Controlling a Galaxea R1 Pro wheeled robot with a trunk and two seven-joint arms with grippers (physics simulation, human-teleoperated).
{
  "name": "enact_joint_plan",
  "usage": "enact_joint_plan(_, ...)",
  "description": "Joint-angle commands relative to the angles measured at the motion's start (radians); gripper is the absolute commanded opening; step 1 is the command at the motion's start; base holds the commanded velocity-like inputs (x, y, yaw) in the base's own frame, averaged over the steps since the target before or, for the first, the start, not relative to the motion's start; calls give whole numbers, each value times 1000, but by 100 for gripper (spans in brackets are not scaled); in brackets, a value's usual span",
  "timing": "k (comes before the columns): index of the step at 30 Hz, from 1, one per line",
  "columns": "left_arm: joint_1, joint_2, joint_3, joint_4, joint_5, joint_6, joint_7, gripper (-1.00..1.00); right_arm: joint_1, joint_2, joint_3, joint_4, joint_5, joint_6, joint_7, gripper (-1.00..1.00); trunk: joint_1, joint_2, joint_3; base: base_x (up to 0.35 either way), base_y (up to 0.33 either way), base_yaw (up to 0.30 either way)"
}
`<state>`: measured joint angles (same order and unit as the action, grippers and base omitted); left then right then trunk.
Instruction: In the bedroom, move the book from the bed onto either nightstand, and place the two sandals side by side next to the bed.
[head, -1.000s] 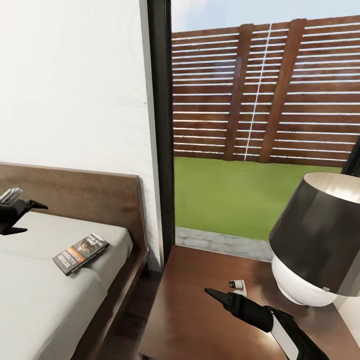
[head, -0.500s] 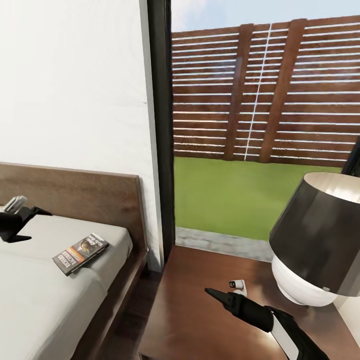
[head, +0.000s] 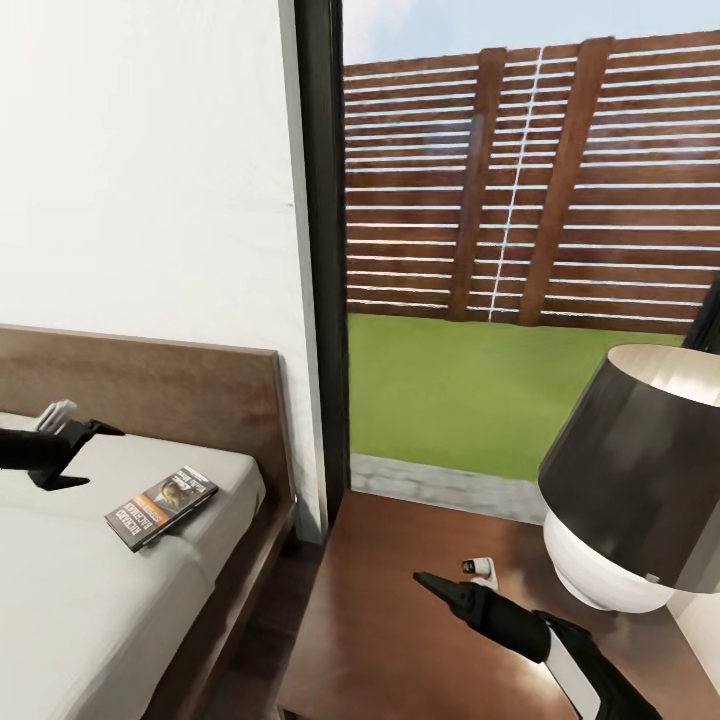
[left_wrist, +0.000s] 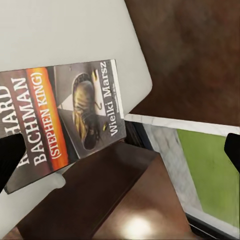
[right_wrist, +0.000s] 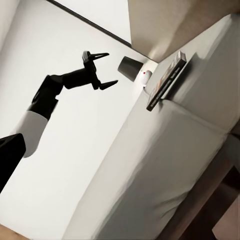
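Head view shows the big low bed (head: 90, 560) of dark brown wood with a bare grey mattress, filling the lower left of the frame. At the lower middle I see the low dark-brown wooden nightstand (head: 400, 620), with the black-shaded lamp on a white round base (head: 630, 480) at the right edge. My left gripper (head: 82, 455) hangs at the left edge, over the mattress, with its two black fingers spread wide and nothing between them. My right gripper (head: 432, 583) points over the nightstand at the lower right; I cannot tell if it is open or closed. The small thin paperback book with a dark cover and an orange band (head: 160, 506) lies flat on the mattress near the bed's right corner, close to my left gripper but not touching it. I think the book is light and a bit bendy, and lying flat makes it hard to pinch. I would grab it by the edge near the corner, where it sits closest to the mattress side.
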<state>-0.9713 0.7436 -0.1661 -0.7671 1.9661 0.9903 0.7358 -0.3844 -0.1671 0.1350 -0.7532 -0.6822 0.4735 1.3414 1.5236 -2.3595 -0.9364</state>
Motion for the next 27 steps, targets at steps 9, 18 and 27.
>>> enact_joint_plan(9, -1, -26, -5, 140, -192, -44, -305, 100, -1, -2, -2, 0, -11, 11, 1, 100, 0, 0, -1, 0, 0, 0)
enact_joint_plan(18, -1, -50, -4, 326, -566, -201, -793, 100, -1, -3, -3, 0, -10, 11, 1, 100, 0, 0, -1, 0, 0, 0)
enact_joint_plan(27, -1, -69, -2, 453, -755, -327, -1078, 100, -1, -3, -3, 0, -11, 11, 1, 100, 0, 0, -1, 0, 0, 0)
